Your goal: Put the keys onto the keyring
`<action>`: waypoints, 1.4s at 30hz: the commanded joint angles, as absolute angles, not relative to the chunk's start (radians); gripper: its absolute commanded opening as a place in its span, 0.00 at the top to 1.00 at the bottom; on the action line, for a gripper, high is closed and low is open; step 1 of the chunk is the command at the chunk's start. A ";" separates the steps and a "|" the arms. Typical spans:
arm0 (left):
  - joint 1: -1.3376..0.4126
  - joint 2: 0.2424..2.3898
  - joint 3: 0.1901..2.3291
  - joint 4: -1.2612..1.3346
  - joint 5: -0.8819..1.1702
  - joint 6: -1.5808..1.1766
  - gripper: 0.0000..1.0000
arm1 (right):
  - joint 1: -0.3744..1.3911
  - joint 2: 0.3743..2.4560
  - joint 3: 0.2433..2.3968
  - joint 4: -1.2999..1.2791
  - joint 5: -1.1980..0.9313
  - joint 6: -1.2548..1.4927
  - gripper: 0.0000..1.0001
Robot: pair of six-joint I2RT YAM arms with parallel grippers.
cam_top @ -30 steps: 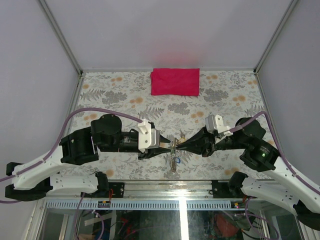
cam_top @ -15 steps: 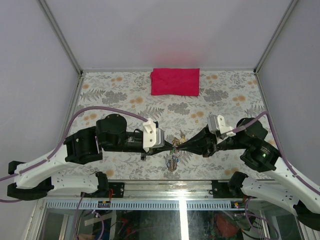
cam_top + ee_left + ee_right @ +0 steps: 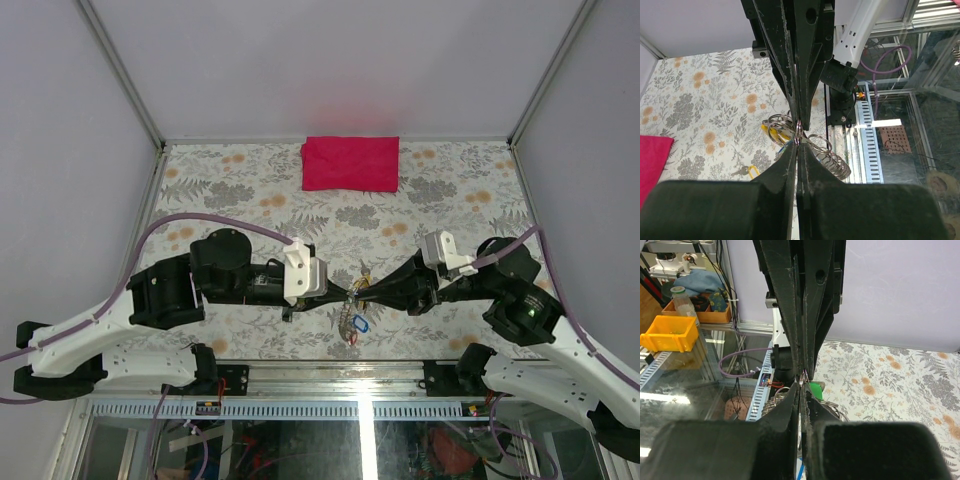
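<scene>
The left gripper (image 3: 798, 147) and right gripper (image 3: 802, 385) are both pinching the thin silvery wire keyring (image 3: 798, 135). Small colour-tagged metal keys (image 3: 353, 325) are dangling below it, and uneven pulling risks it slipping free.

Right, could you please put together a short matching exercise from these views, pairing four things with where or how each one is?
Things:
1. red cloth
2. left gripper
3. keys
4. table

Place or state:
a. covered in a floral pattern
b. bunched right at the meeting fingertips
c. lying flat at the far edge
d. shut on the keyring

Pairs: 1-c, 2-d, 3-b, 4-a
</scene>
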State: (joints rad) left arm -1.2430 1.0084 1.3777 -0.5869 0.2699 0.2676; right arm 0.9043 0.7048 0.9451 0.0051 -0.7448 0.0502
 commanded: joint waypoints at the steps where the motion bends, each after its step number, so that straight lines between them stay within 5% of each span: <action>1: -1.245 0.977 1.366 -0.546 0.266 0.270 1.00 | 0.902 0.667 0.993 0.105 -0.738 0.074 1.00; 35: -1.245 0.923 1.224 -0.336 0.291 0.183 1.00 | 0.903 0.643 0.827 0.583 -0.674 0.335 1.00; 42: -1.246 0.883 1.191 -0.258 0.274 0.161 0.79 | 0.902 0.634 0.824 0.559 -0.672 0.322 1.00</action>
State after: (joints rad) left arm -1.2446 0.9146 1.2190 -0.3550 0.2878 0.1894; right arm 0.9043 0.6514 0.8036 0.4469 -0.6968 0.3183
